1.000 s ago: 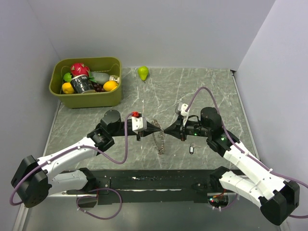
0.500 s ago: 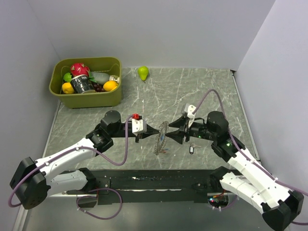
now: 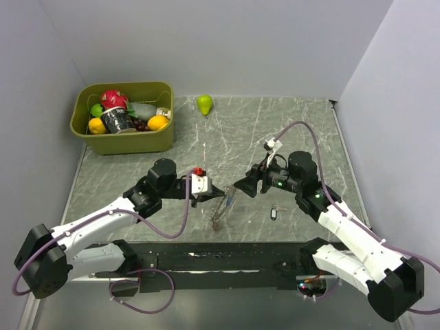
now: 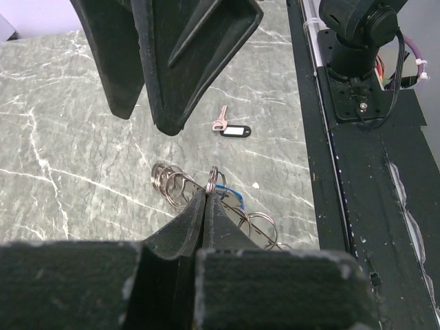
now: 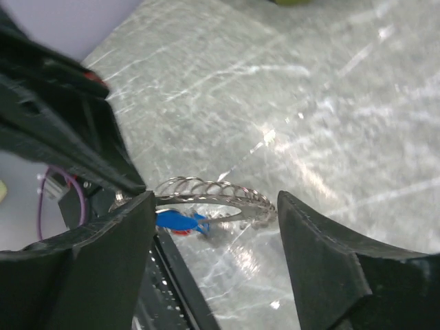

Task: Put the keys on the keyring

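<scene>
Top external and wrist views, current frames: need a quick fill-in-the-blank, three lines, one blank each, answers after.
1. The left pincer is shut on the ____.
2. The right pincer has its jaws ____ and holds nothing.
3. A loose key with a dark tag lies on the table, nearer the ____ pincer.
Missing words: keyring; open; right.

place: a robot lab, a small test booth | why: two robot arms (image 3: 103, 220) are sitting side by side on a black base (image 3: 227, 261) at the edge of a stone-look table (image 3: 289, 130) | plain pale walls (image 3: 240, 48) are closing it in | purple cables (image 3: 180, 216) are looping off the arms | a green bin (image 3: 124, 144) is holding toy-looking fruit
</scene>
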Tool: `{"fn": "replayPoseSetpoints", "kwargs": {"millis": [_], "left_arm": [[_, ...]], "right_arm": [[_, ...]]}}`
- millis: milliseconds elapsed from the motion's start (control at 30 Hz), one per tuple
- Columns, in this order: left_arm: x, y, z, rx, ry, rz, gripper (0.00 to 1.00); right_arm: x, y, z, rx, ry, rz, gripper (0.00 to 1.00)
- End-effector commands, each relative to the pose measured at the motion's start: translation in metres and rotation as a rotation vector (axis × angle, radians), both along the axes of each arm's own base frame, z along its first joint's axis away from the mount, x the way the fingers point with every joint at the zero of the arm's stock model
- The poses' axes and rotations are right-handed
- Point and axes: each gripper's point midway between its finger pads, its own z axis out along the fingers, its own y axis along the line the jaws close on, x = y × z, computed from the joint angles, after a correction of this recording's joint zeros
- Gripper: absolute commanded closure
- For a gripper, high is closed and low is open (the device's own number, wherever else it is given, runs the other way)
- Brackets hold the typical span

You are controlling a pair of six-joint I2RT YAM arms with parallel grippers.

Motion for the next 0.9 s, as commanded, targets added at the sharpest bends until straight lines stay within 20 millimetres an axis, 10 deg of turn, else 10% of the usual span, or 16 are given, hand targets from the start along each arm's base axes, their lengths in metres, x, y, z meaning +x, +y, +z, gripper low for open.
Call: {"fn": "replayPoseSetpoints", "kwargs": {"millis": [0,867], "left_arm": [[0.003,-0.008,0.012,-0.058,-0.05,-0.023,0.99],[0.002,-0.039,-0.052,0.021,0.068,-0.1,0.99]], "right_arm": [[0.009,-0.008,0.01,0.037,0.048,-0.114,0.2],[-0.006,-0.014,-0.061,-0.016,0.424,-0.177,0.36]]}}
